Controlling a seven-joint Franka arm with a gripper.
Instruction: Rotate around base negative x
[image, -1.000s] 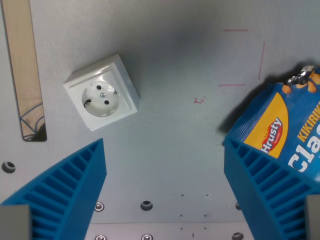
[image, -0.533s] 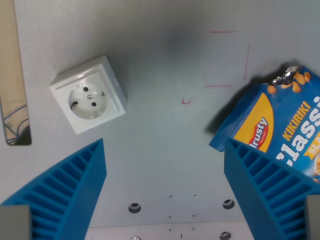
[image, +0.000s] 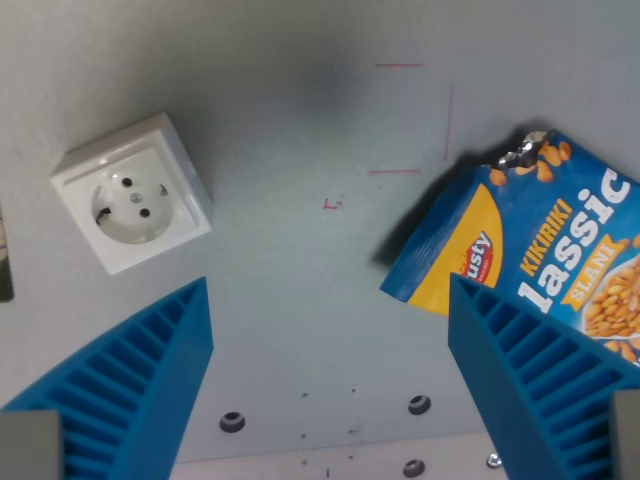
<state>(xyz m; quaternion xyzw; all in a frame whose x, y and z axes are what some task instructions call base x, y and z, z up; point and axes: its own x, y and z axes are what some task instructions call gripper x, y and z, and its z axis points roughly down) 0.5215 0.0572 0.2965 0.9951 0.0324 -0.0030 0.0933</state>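
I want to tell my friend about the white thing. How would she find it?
Start at the grey table and look to the wrist view's left, away from the blue peanut bag on the right. There sits a white wall socket, a square box with a round face and two small holes, touching nothing.

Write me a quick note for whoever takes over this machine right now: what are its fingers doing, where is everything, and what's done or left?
Gripper: open and empty; the two blue fingers stand wide apart at the bottom of the wrist view, touching nothing.
White socket: lies on the grey table, toward the wrist view's left.
Blue peanut bag: lies on the table at the wrist view's right, partly behind the right-hand finger.
Done: nothing is grasped; the job is a wrist rotation, and its progress can't be judged from this one picture.
Left: carry on the rotation with the fingers clear of both items.
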